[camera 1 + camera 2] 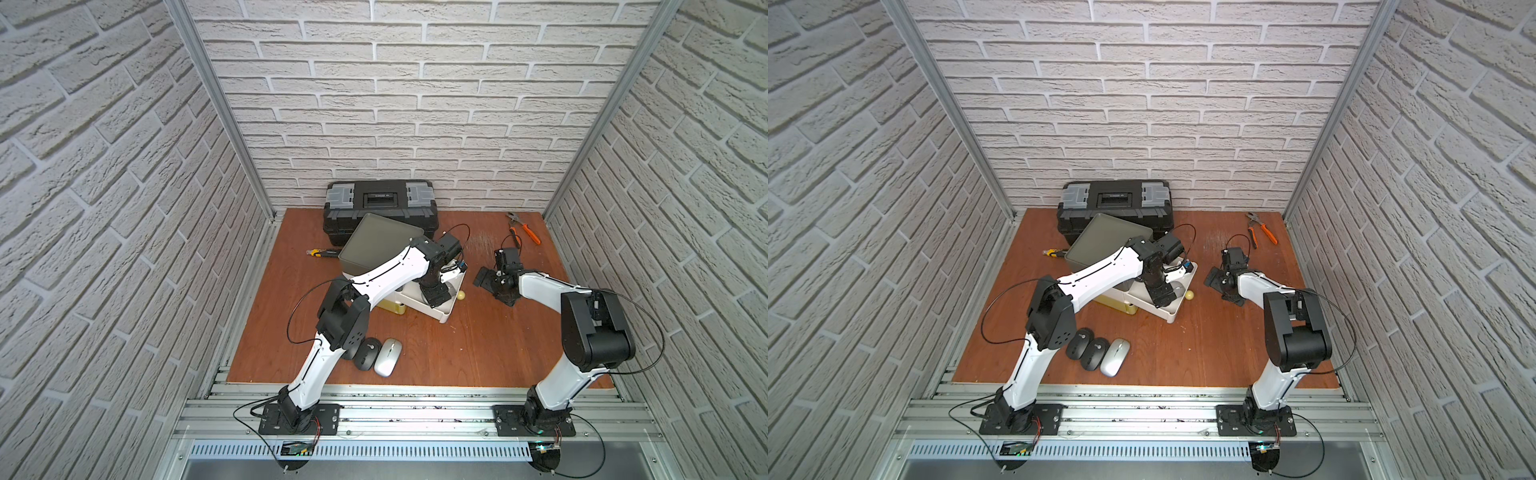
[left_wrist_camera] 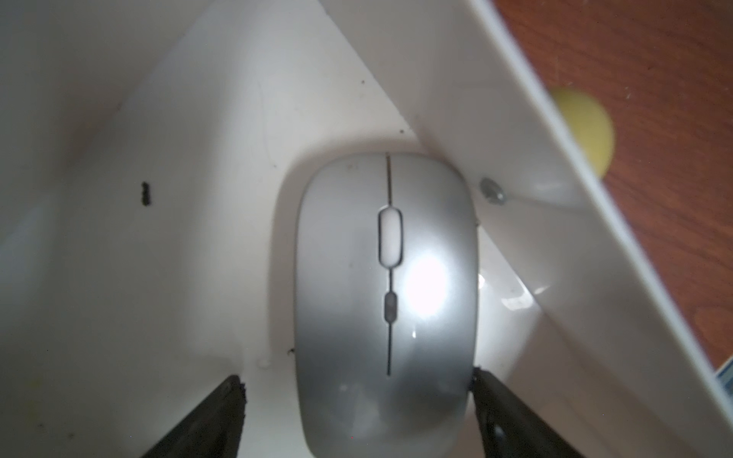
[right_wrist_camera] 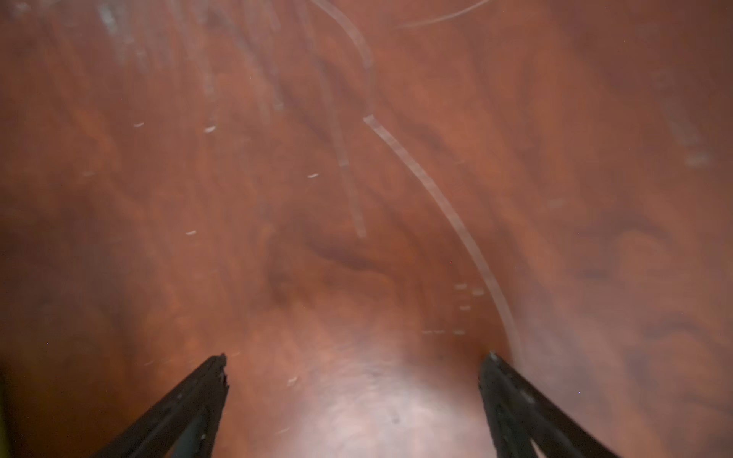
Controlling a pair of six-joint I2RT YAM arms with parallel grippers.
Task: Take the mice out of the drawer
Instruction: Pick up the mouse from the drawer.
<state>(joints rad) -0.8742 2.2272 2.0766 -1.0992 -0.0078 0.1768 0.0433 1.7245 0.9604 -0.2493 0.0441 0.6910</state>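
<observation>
A silver mouse (image 2: 386, 301) lies in the white drawer (image 2: 496, 131), against the middle of its front wall. My left gripper (image 2: 357, 378) reaches down into the drawer (image 1: 441, 311) and stands open astride the mouse's rear end. One finger (image 2: 511, 416) is at the mouse's side and the other is a gap away. Two black mice (image 1: 1079, 343) (image 1: 1095, 353) and a silver mouse (image 1: 1115, 356) lie in a row on the table near the front, by the left arm's elbow. My right gripper (image 3: 357, 357) hangs open and empty over bare wood, to the right of the drawer (image 1: 1173, 313).
A grey drawer cabinet (image 1: 378, 243) stands behind the pulled-out drawer, with a black toolbox (image 1: 380, 203) against the back wall. A yellow-black utility knife (image 1: 322, 252) lies left of the cabinet. Orange pliers (image 1: 524, 228) lie at the back right. A yellow knob (image 1: 462, 295) sticks out of the drawer front.
</observation>
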